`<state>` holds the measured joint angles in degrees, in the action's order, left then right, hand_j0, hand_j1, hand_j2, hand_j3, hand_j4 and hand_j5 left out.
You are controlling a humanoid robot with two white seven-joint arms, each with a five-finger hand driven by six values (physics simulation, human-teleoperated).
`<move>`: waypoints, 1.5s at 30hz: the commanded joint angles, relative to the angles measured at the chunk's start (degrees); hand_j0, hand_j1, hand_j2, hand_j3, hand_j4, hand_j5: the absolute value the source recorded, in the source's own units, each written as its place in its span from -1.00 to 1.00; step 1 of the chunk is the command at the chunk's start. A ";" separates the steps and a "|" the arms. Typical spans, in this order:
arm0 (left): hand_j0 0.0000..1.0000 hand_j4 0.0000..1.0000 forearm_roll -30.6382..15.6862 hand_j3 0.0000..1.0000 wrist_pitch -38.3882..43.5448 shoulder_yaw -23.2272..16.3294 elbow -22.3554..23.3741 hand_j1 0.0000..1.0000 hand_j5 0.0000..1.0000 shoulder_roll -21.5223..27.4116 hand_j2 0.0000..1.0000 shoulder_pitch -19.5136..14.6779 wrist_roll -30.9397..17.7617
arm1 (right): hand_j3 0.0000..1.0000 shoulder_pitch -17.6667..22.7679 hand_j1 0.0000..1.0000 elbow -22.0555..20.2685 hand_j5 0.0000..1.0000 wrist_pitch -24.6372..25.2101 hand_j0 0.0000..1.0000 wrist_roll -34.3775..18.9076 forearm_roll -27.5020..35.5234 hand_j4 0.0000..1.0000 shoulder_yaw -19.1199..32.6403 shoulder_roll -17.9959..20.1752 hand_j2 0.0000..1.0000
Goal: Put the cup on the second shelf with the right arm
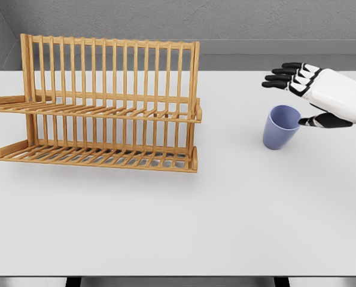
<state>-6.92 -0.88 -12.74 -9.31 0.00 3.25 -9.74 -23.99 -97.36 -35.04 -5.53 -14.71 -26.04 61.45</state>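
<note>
- The cup [280,127], a blue-violet tumbler with no handle, stands upright on the white desk [225,227], just below and to the left of the right hand [312,98], mouth up and open.
- The right hand hovers beside the cup's rim with its dark fingers [285,76] stretched out and apart above the mouth, and the thumb [324,121] reaching in lower, close to the cup's right wall; it holds nothing.
- Whether the thumb tip already touches the cup I cannot say; from this angle it looks just short of contact.
- To do this step well, I judge the hand should lower so that fingers go round the far side of the wall and the thumb the near side, closing at mid-height and not at the rim, so the cup does not tip as it lifts.
- The wooden rack [106,107] stands well to the left of the hand, across a bare stretch of desk; its upper shelf [94,111] is the likely target, above the lower shelf [100,156].
- The carry calls for enough height to clear the rack's right end post, and the slatted shelf means the cup should be set down level.
- The right arm is cut off by the picture's right edge past the wrist; the rack's left end runs out of frame on the upper shelf.
- The left arm does not show at all.
</note>
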 commanded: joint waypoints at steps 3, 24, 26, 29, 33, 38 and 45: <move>1.00 1.00 -0.02 1.00 0.00 0.00 0.00 1.00 1.00 0.00 1.00 0.00 -0.01 | 1.00 0.26 1.00 0.50 1.00 0.04 1.00 0.87 1.70 1.00 0.20 2.09 1.00; 1.00 1.00 -0.02 1.00 0.00 0.00 0.00 1.00 1.00 0.00 1.00 0.00 -0.01 | 1.00 -19.51 1.00 21.68 1.00 1.11 1.00 -29.47 3.81 1.00 -12.10 -9.41 1.00; 1.00 1.00 -0.02 1.00 0.00 0.00 0.00 1.00 1.00 0.00 1.00 0.00 -0.01 | 1.00 -22.15 1.00 23.53 1.00 1.11 1.00 -29.47 3.81 1.00 -14.83 -10.12 1.00; 1.00 1.00 -0.02 1.00 0.00 0.00 0.00 1.00 1.00 0.00 1.00 -0.09 -0.01 | 1.00 -22.24 1.00 23.80 1.00 1.20 1.00 -29.47 3.81 1.00 -14.83 -10.03 1.00; 1.00 1.00 -0.02 1.00 0.00 0.00 0.00 1.00 1.00 0.00 1.00 0.00 -0.01 | 1.00 -22.68 1.00 23.80 1.00 1.20 1.00 -29.47 3.81 1.00 -15.01 -10.03 1.00; 1.00 1.00 -0.02 1.00 0.00 0.00 0.00 1.00 1.00 0.00 1.00 0.00 -0.01 | 1.00 -22.68 1.00 27.14 1.00 1.11 1.00 -29.47 3.73 1.00 -17.55 -10.30 1.00; 1.00 1.00 -0.02 1.00 0.00 0.00 0.00 1.00 1.00 0.00 1.00 0.00 -0.01 | 1.00 -22.68 1.00 28.54 1.00 1.11 1.00 -29.47 3.64 1.00 -18.34 -12.32 1.00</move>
<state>-6.92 -0.88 -12.74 -9.31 0.00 3.25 -9.74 -46.67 -69.69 -34.07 -35.02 -11.33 -44.19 49.78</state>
